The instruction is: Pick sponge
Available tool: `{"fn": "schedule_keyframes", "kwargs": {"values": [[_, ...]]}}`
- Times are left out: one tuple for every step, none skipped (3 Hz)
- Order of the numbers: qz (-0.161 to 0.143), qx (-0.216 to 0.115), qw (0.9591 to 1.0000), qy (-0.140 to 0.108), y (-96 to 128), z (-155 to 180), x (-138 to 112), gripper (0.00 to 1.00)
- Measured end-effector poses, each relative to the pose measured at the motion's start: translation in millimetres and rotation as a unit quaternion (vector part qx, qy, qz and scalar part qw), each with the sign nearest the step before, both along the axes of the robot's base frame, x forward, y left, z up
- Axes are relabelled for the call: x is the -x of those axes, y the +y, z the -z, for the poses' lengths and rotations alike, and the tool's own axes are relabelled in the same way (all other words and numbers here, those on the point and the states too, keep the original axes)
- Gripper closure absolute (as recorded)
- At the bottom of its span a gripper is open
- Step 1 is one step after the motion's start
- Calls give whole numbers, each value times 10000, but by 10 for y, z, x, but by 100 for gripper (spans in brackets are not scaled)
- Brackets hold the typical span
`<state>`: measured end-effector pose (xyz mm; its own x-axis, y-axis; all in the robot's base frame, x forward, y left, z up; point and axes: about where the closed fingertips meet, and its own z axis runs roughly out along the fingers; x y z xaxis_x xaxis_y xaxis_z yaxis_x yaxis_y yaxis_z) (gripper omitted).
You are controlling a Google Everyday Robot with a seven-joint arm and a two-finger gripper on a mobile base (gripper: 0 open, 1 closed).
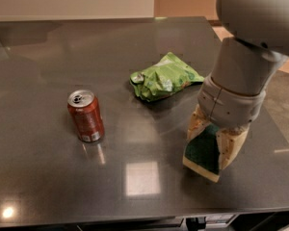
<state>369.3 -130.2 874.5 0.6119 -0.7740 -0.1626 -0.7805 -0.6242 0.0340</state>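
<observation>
The sponge (201, 152), dark green on top with pale yellow foam along its lower edge, sits between the two tan fingers (231, 147) of my gripper (210, 153) at the front right of the dark table (135, 186). The gripper is shut on the sponge from both sides. The sponge is tilted, and its near corner is lifted clear of the table top. The grey wrist and arm rise above it to the upper right and hide the sponge's far end.
A light green wrinkly snack bag (163, 77) lies just behind the gripper, to its left. A red soda can (86, 116) stands upright at the left. The table's front edge runs close below the sponge, and its right edge is near the arm.
</observation>
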Motion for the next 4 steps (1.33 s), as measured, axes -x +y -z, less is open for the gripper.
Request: {"fn": "schedule_keyframes", "kwargs": {"values": [[125,-145,9997,-118,129,-307,-93,100],[271,-342,9986,-283,258,-554,-230,100],[299,-451,9974,-486,318,-587,-318,100],[317,-525,9962,-622,362,-607,-377,100]]}}
